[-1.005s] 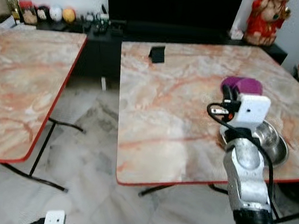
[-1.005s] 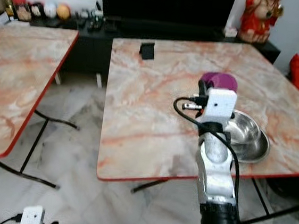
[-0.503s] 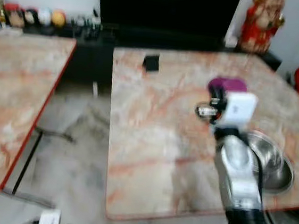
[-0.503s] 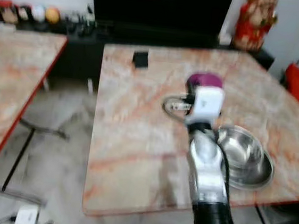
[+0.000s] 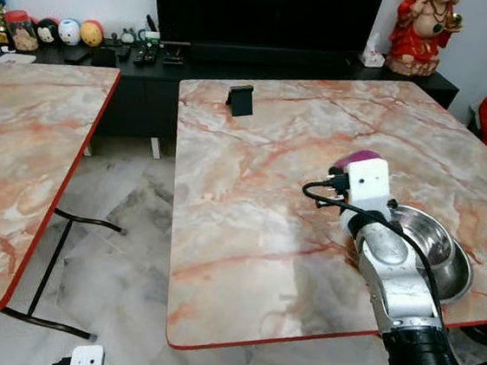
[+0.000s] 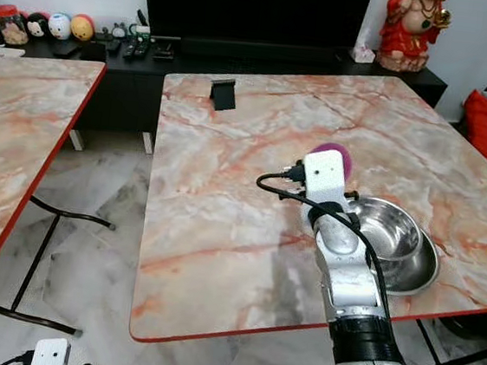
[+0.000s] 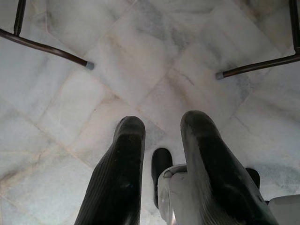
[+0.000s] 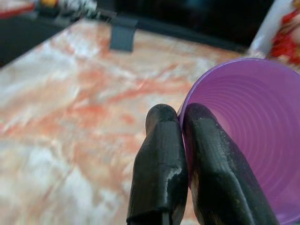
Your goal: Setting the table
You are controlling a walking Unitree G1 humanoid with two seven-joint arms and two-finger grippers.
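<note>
We find the table setting at an early stage, in our judgement: the steel bowl (image 5: 432, 250) already rests on the marble table (image 5: 253, 175) near its front right edge, and the purple cup (image 8: 243, 126) has not yet been put down. The right gripper (image 8: 185, 154) is clamped on the cup's rim, one finger inside the wall and one outside, and holds the cup just behind the bowl on its far left side; the head views do not let us tell whether the cup's base touches the tabletop. Most of the cup is hidden behind the white wrist camera (image 6: 324, 180), with a purple sliver showing above it. A small black stand (image 5: 241, 100) sits well behind the bowl towards the table's far edge. The left gripper (image 7: 161, 154) hangs idle over the tiled floor (image 7: 140, 70), its fingers spread and holding nothing. A second marble table (image 5: 20, 150) stands well left of the bowl, cut off by the picture edge. We see no cutlery, but a steel plate lies under the bowl
</note>
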